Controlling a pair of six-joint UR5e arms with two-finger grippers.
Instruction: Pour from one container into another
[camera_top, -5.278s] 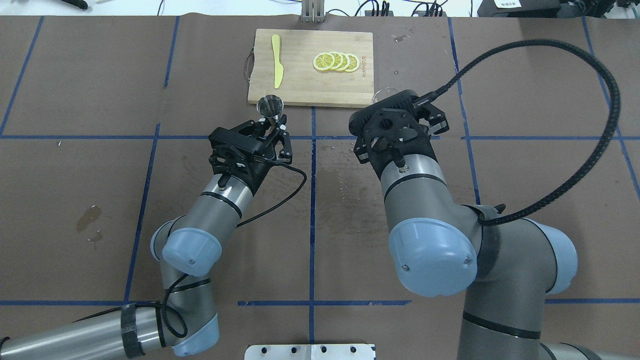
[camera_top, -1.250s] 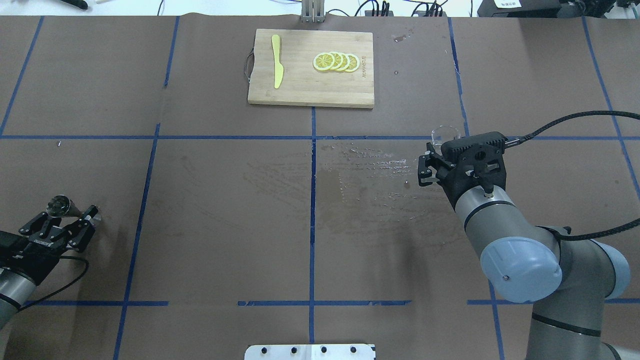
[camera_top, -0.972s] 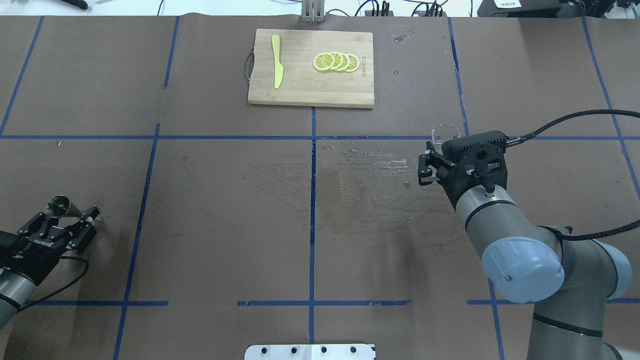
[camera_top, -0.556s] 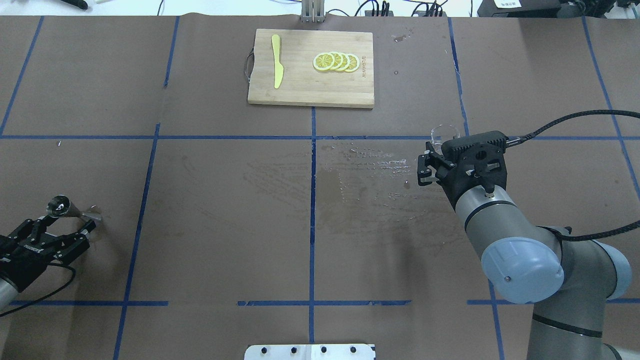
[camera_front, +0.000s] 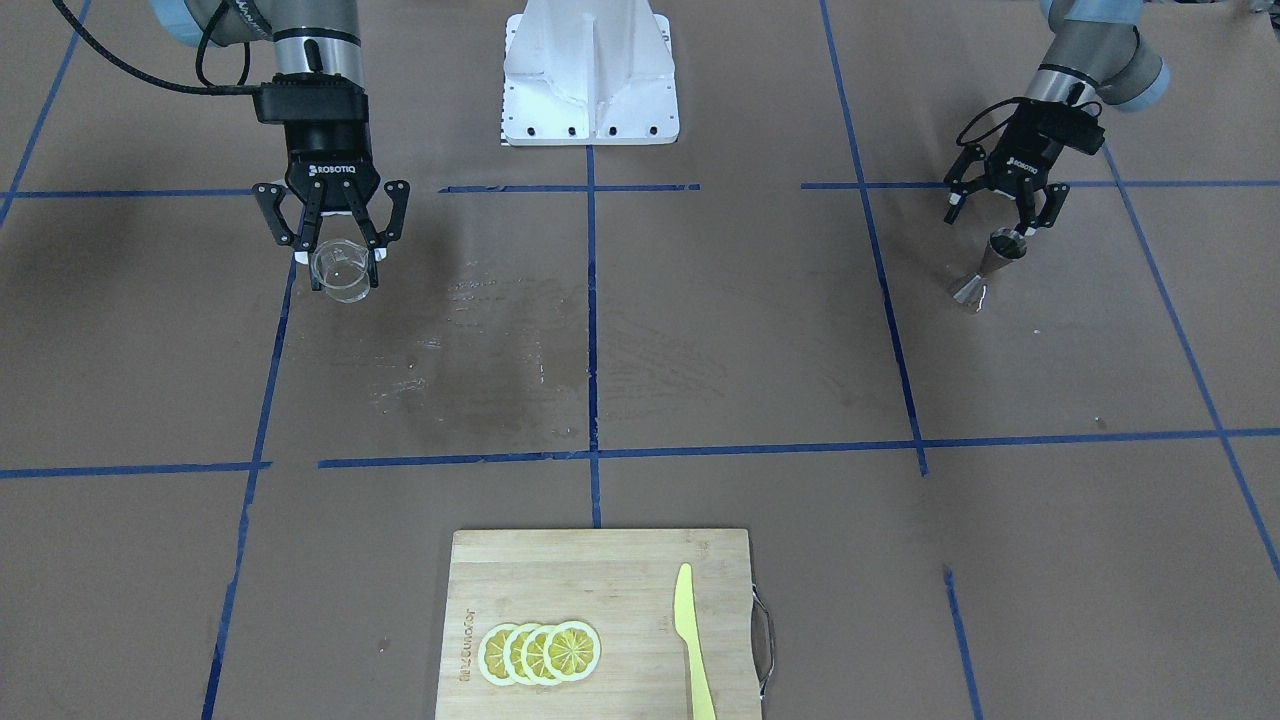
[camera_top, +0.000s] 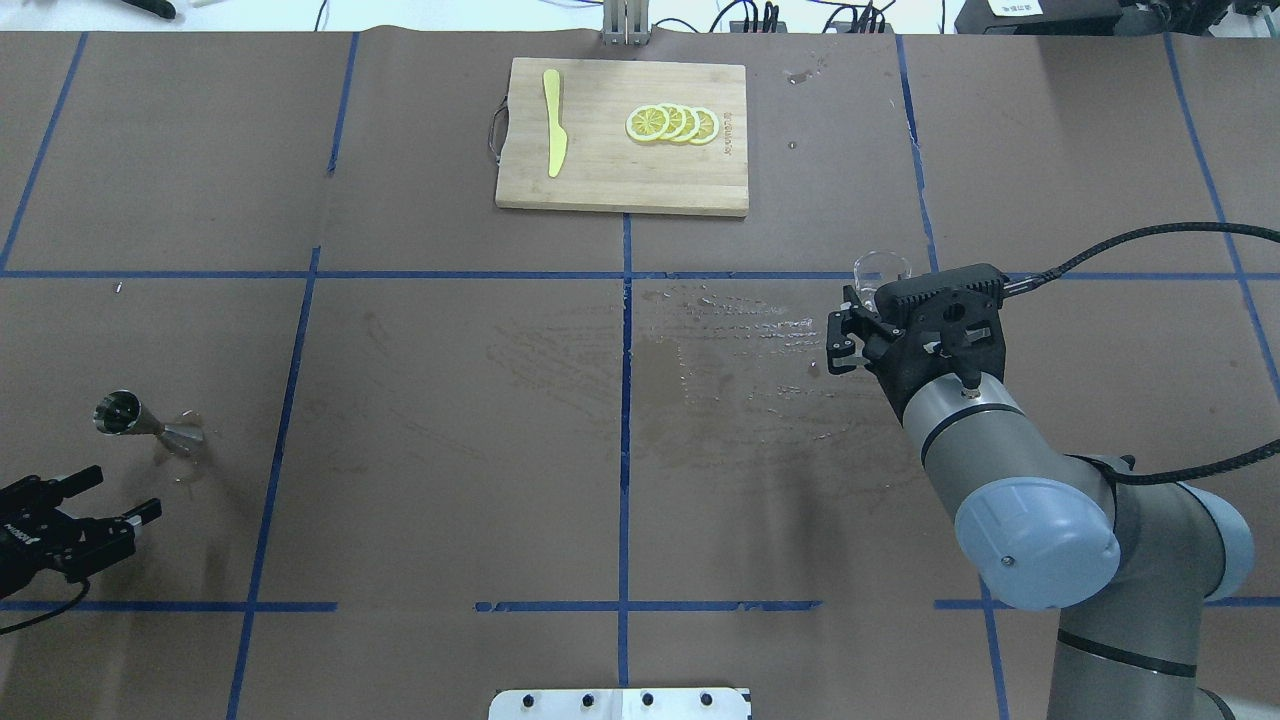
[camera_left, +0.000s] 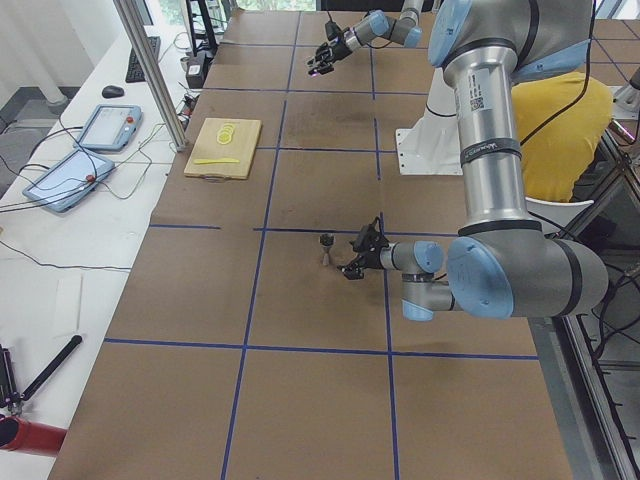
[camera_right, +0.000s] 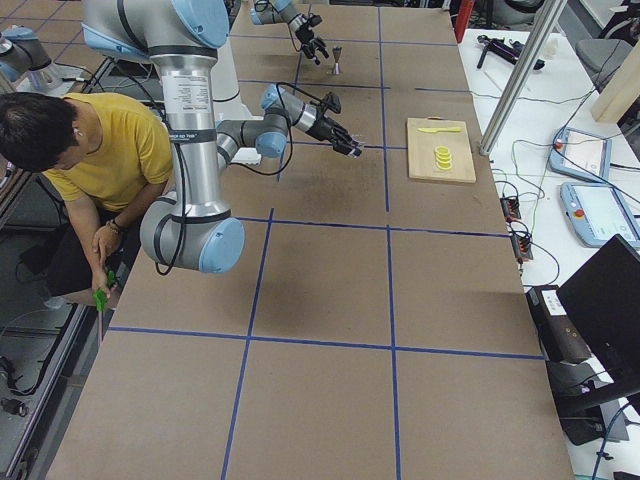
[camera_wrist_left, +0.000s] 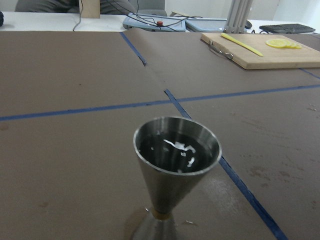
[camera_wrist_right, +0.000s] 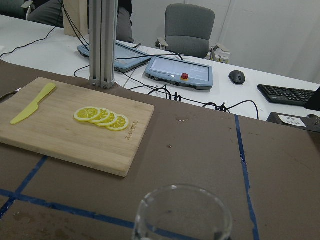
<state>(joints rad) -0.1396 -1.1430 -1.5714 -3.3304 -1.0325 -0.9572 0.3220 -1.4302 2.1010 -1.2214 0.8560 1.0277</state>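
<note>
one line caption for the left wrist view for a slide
Steel jigger standing on the brown table, liquid glinting in its upper cup.

Jigger (camera_wrist_left: 177, 172) – brushed steel; cup (camera_front: 343, 272) – clear glass; board (camera_top: 622, 137) – pale wood.

Table (camera_top: 450, 350): brown covering, blue tape grid lines. Cutting board (camera_top: 600, 170): pale tan wood. Knife (camera_top: 553, 122): yellow-green. Lemon slices (camera_top: 672, 123): yellow, paler rims. Jigger (camera_wrist_left: 175, 172): silvery steel, dark inside with white glints. Glass cup (camera_front: 343, 273): clear, colourless. Left gripper (camera_front: 1003, 199) and right gripper (camera_front: 334, 235): black.
</note>
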